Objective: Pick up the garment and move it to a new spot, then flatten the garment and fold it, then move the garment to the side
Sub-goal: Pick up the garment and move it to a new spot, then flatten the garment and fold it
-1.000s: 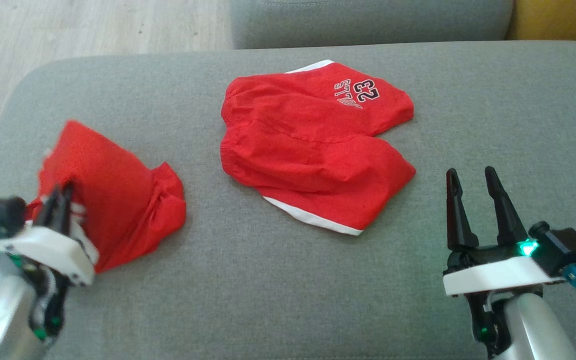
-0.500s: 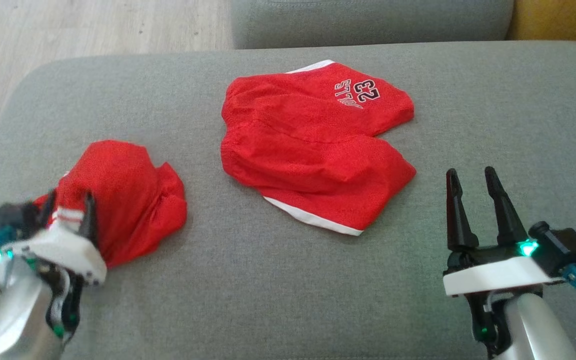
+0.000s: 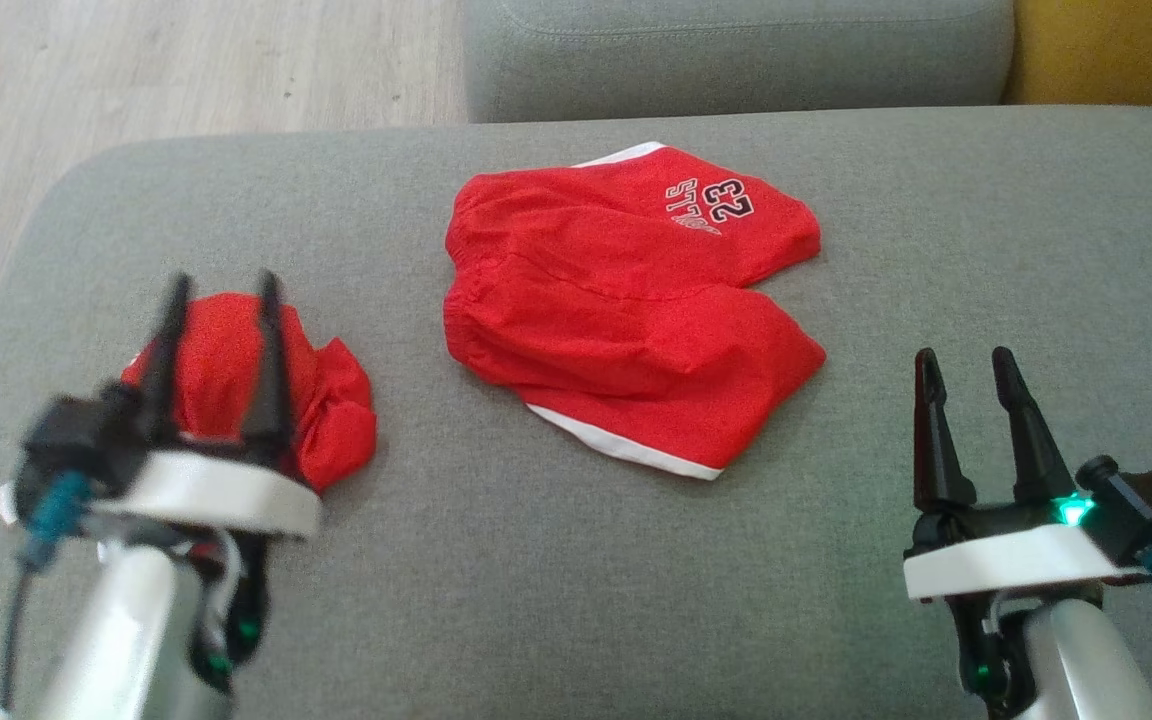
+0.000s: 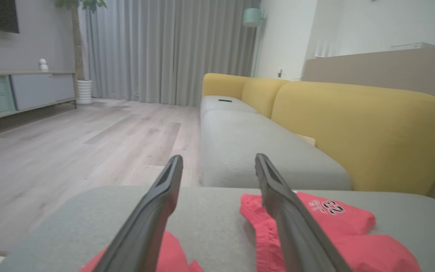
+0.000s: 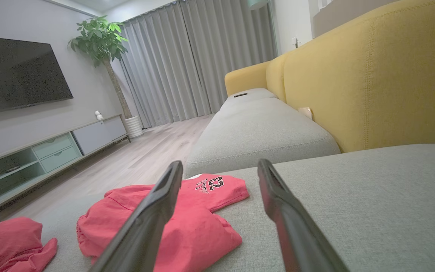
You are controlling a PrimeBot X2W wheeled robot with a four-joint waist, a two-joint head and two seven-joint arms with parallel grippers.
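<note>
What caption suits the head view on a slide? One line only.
Open left pincer by a crumpled red garment; red shorts lie flat nearby; right pincer open.

Right of our right fingers [image 5: 153,215] we see a yellow sofa back [image 5: 372,75]; beyond them grey curtains [image 5: 187,64]; left, a television [image 5: 17,71] and plant [image 5: 100,37].

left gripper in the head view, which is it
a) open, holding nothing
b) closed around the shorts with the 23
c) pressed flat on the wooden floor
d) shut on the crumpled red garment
a: the left gripper has its jaws standing wide apart with nothing between them, and the crumpled red garment lies loose on the grey cushion beneath it.
</note>
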